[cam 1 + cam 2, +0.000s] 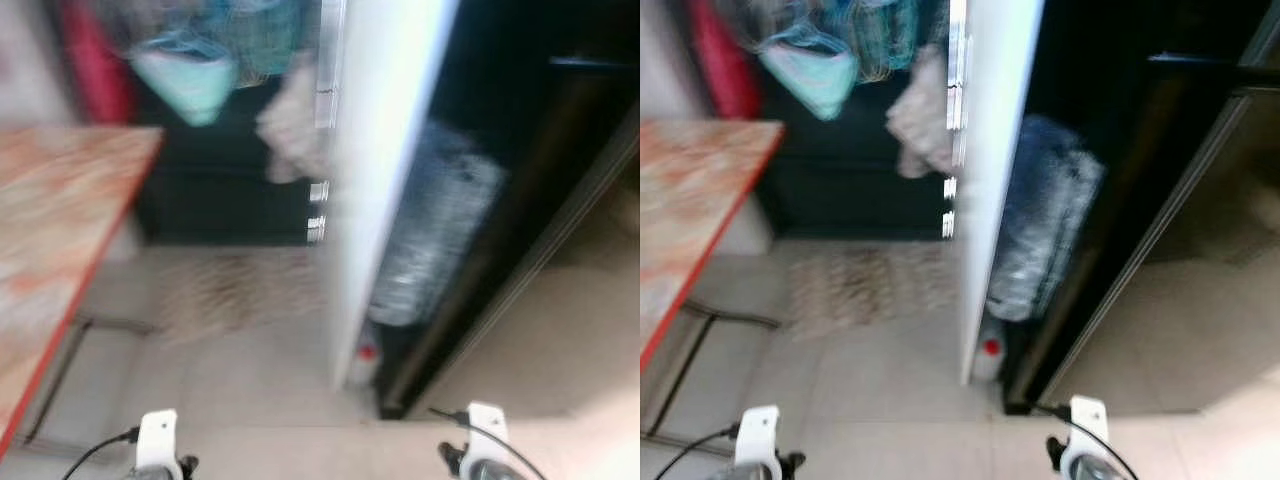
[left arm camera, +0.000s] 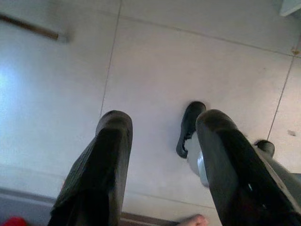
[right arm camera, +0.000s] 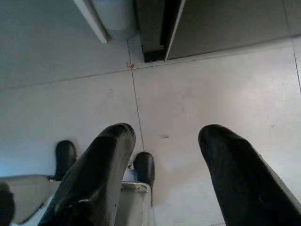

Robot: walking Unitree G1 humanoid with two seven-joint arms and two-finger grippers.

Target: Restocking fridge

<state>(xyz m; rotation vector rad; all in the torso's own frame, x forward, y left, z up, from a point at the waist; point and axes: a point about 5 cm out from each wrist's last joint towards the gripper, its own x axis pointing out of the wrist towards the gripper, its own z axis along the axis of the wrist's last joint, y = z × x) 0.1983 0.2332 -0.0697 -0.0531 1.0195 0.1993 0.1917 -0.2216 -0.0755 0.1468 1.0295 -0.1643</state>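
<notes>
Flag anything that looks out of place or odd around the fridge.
The fridge door is shut, with a crinkled clear bag in the gap beside the dark fridge. A small bottle with a red cap sits on the floor at the fridge's foot, an odd spot. The head views are blurred, so details are unsure. Both grippers hang open, empty.

Pale tiled floor (image 1: pixel 250 390); a patterned mat (image 1: pixel 235 288) lies on it; a red-capped bottle (image 1: pixel 988 358) stands by the shut fridge.
</notes>
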